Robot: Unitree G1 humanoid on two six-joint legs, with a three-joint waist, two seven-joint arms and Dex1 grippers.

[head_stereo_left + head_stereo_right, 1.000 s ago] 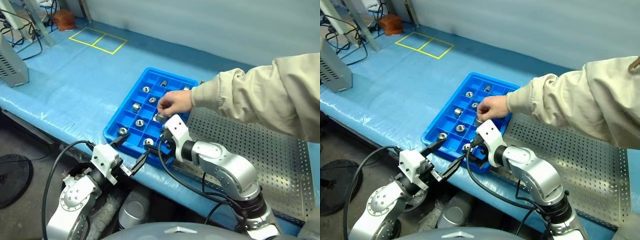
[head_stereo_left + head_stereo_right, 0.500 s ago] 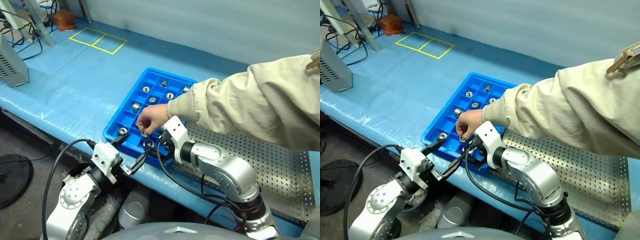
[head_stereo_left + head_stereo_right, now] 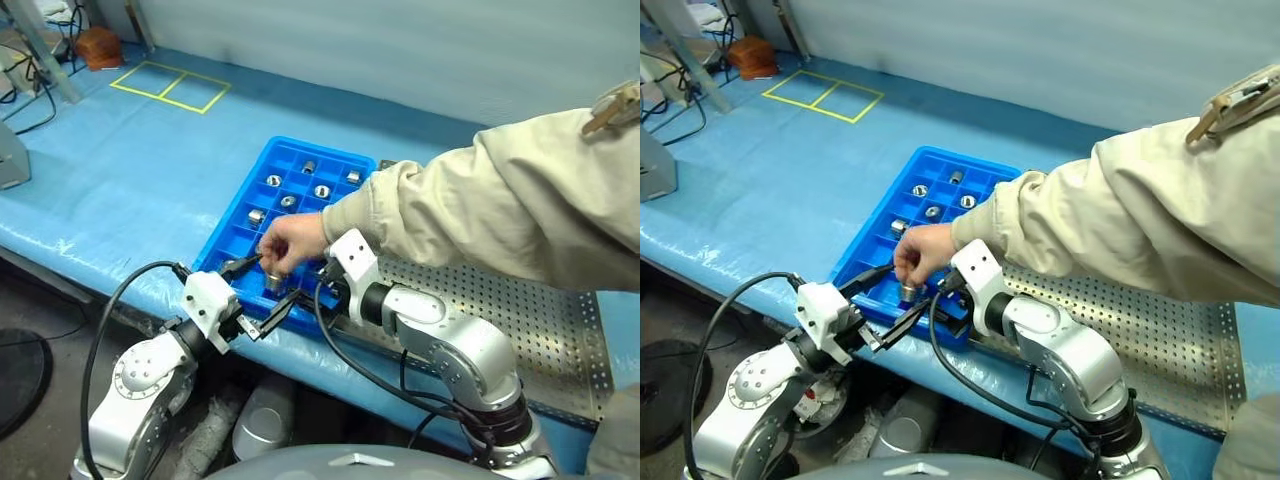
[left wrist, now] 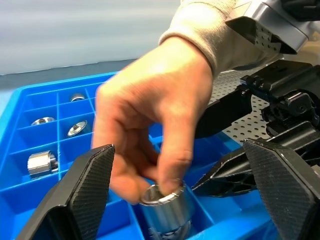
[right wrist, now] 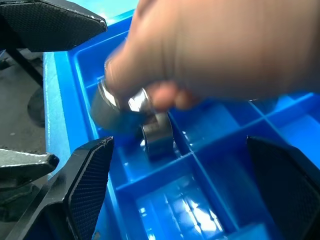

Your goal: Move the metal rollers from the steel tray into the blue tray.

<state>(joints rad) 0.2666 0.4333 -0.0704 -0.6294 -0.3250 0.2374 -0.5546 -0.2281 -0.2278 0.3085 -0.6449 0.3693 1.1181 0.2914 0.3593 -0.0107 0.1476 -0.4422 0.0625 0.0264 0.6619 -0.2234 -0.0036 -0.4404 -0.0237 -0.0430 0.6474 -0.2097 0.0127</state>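
The blue tray (image 3: pixel 232 238) lies on the bench with metal rollers (image 3: pixel 321 191) in several compartments. A person's hand (image 3: pixel 292 238) holds one roller (image 3: pixel 908 292) over a near compartment, by the tray's front edge. My left gripper (image 3: pixel 266 288) is open at that front edge, its fingers (image 4: pixel 82 192) on either side of the hand and the roller (image 4: pixel 162 205), apart from both. My right gripper (image 3: pixel 325 288) is open too, low over the near compartments beside the hand, where another roller (image 5: pixel 157 135) lies. The steel tray (image 3: pixel 520 310) sits to the right of the blue tray.
The person's beige sleeve (image 3: pixel 480 220) reaches in from the right across the steel tray and the blue tray's far right side. Blue sheeting covers the bench (image 3: pixel 120 170), with a yellow taped square (image 3: pixel 168 88) at the back left. The bench's front edge runs just below my grippers.
The person's hand has come from the middle of the blue tray to its near edge with a roller, ending between my left fingers. The camera has shifted. Both grippers have shifted a little and stay open.
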